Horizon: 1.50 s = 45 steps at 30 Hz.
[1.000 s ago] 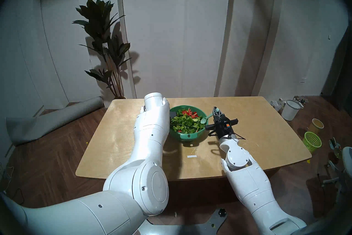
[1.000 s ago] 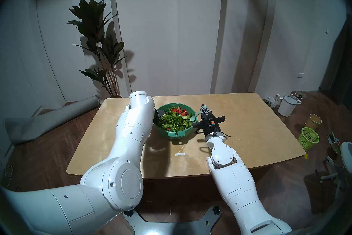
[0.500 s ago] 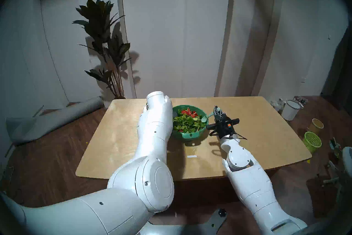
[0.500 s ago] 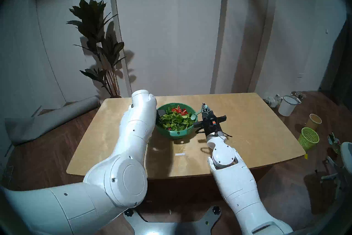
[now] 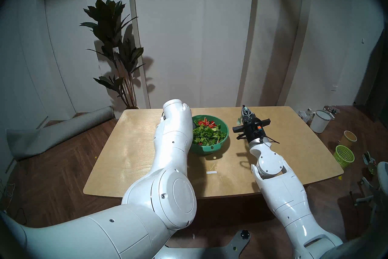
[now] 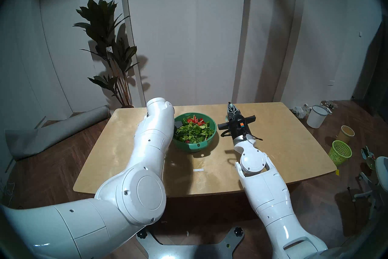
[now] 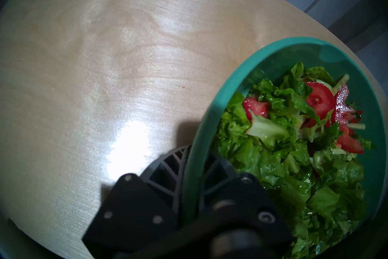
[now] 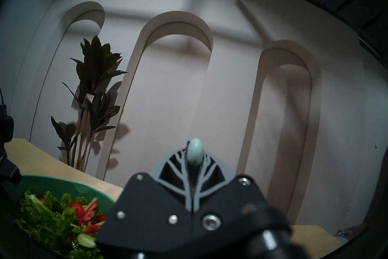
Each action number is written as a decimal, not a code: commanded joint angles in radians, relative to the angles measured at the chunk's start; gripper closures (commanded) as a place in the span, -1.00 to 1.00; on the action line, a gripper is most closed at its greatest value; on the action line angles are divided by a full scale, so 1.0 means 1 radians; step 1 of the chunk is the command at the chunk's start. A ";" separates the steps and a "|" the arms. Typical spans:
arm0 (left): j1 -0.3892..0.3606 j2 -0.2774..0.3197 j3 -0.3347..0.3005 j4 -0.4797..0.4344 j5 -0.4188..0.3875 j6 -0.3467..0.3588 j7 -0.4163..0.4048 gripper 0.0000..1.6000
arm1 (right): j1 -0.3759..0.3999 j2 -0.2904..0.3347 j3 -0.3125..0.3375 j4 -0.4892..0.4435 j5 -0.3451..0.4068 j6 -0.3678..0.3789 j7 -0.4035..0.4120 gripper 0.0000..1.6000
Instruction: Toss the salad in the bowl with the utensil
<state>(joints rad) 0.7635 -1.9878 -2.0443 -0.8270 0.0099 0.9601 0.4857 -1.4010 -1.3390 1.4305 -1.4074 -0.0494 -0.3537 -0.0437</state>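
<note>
Right gripper [image 5: 245,109] clamped on spoon [image 8: 194,151], now lifted clear of bowl [image 5: 223,139] to its right; earlier spoon head hung over rim. Left gripper [image 7: 194,165] pinching bowl's left rim, one finger inside, one outside. Bowl barely moved, salad [image 5: 204,133] inside, on table [image 5: 294,143].

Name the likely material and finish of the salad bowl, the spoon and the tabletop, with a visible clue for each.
Bowl: probably plastic, smooth with a slight sheen; uniform teal colour, thin moulded rim.
Spoon: likely plastic, matte; even pale mint handle end.
Tabletop: light wood or veneer, glossy; visible grain and bright glare patch.
</note>
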 commanded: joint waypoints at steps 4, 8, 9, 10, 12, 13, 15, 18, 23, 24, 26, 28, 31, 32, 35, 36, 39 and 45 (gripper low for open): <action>-0.024 -0.008 -0.056 0.016 0.004 0.000 0.097 1.00 | 0.067 0.020 -0.018 -0.003 -0.010 0.011 0.054 1.00; -0.036 -0.015 -0.078 0.025 0.001 0.000 0.127 1.00 | 0.086 0.030 -0.020 -0.006 -0.014 0.013 0.069 1.00; -0.039 -0.017 -0.085 0.027 0.000 0.000 0.137 1.00 | 0.092 0.033 -0.020 -0.007 -0.015 0.013 0.073 1.00; -0.042 -0.018 -0.090 0.029 0.000 0.000 0.144 1.00 | 0.096 0.035 -0.020 -0.009 -0.015 0.014 0.076 1.00; -0.049 -0.019 -0.102 0.034 -0.002 0.000 0.160 1.00 | 0.101 0.038 -0.021 -0.010 -0.015 0.015 0.084 1.00; -0.052 -0.019 -0.108 0.036 -0.002 0.000 0.169 1.00 | 0.102 0.039 -0.022 -0.010 -0.016 0.015 0.088 1.00; -0.059 -0.019 -0.122 0.042 -0.004 0.000 0.187 1.00 | 0.102 0.041 -0.026 -0.009 -0.016 0.016 0.096 1.00; -0.070 -0.019 -0.140 0.051 -0.009 0.000 0.213 1.00 | 0.102 0.042 -0.029 -0.008 -0.016 0.017 0.107 1.00; -0.090 -0.019 -0.173 0.068 -0.017 0.000 0.258 1.00 | 0.101 0.045 -0.032 -0.008 -0.011 0.017 0.122 1.00; -0.094 -0.019 -0.180 0.073 -0.019 0.000 0.268 1.00 | 0.101 0.045 -0.033 -0.009 -0.010 0.016 0.126 1.00; -0.102 -0.019 -0.193 0.080 -0.022 0.000 0.285 1.00 | 0.099 0.047 -0.033 -0.012 -0.007 0.015 0.131 1.00; -0.111 -0.019 -0.207 0.088 -0.026 0.000 0.304 1.00 | 0.097 0.049 -0.034 -0.013 -0.003 0.015 0.136 1.00; -0.122 -0.019 -0.225 0.099 -0.032 0.000 0.328 1.00 | 0.092 0.051 -0.033 -0.015 0.002 0.013 0.142 1.00; -0.127 -0.019 -0.232 0.105 -0.034 0.000 0.338 1.00 | 0.091 0.052 -0.032 -0.015 0.004 0.013 0.144 1.00; -0.139 -0.019 -0.247 0.119 -0.038 0.000 0.362 1.00 | 0.087 0.055 -0.032 -0.016 0.009 0.013 0.150 1.00; -0.144 -0.019 -0.253 0.125 -0.039 0.000 0.372 1.00 | 0.087 0.055 -0.031 -0.016 0.011 0.013 0.152 1.00; -0.157 -0.019 -0.262 0.144 -0.042 0.000 0.390 1.00 | 0.086 0.057 -0.030 -0.018 0.015 0.012 0.158 1.00; -0.163 -0.019 -0.272 0.187 -0.039 0.000 0.412 1.00 | 0.084 0.059 -0.029 -0.022 0.022 0.011 0.167 1.00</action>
<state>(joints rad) 0.6022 -2.0071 -2.3041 -0.6844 -0.0331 0.9567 0.8525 -1.3230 -1.2770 1.3976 -1.4002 -0.0341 -0.3346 0.1242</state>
